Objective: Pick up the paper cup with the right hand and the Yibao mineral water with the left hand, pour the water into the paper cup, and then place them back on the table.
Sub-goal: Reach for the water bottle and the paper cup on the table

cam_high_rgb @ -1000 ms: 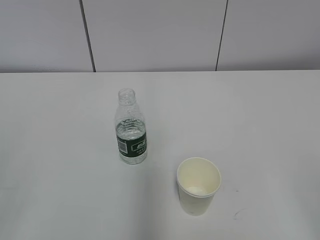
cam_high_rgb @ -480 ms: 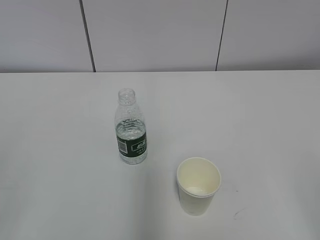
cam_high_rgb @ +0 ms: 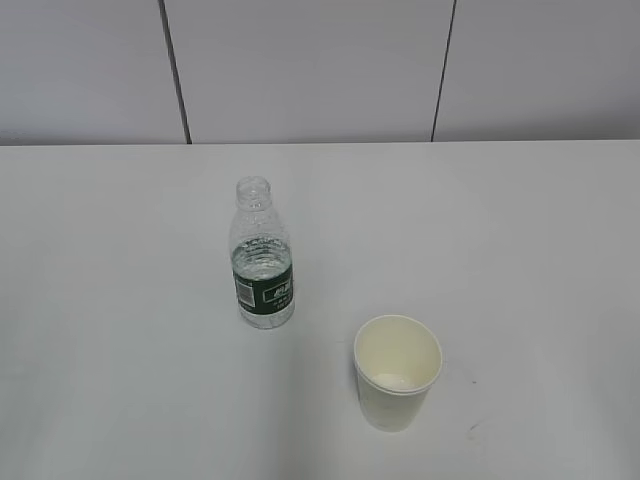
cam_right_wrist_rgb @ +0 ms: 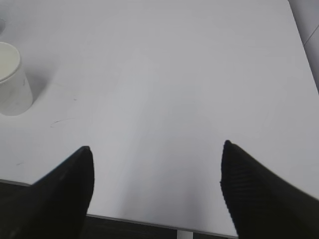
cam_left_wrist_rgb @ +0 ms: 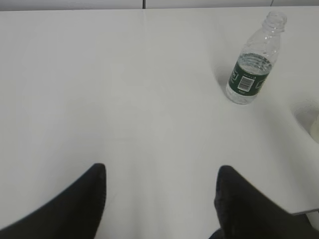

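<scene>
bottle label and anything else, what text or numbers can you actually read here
Bottle: the green label bears white print, too small and blurred to read; the left wrist view shows a white patch on it, also illegible.
Cup: no print.
Table: only dark specks, no text.

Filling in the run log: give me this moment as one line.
bottle: upright on table, uncapped | cup: upright, right of bottle, apart | left gripper: open, empty | right gripper: open, empty | nothing grasped yet
</scene>
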### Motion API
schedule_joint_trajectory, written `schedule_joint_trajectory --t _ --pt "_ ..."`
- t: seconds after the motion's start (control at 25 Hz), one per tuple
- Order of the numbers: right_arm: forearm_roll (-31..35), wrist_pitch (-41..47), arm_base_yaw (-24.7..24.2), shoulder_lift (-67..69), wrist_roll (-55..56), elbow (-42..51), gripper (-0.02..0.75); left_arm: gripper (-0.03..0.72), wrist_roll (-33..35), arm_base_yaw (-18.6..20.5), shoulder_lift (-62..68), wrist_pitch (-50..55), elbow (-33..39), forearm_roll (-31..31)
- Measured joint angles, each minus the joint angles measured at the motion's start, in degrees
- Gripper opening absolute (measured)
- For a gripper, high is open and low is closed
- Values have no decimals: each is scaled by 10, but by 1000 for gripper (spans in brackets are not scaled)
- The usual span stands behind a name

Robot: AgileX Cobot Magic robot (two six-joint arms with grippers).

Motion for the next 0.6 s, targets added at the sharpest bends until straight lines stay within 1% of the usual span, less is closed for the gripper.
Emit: schedule_joint_trajectory --t 0.6 --pt "3 0 0 0 0 0 587 436 0 0 0 0 0 0"
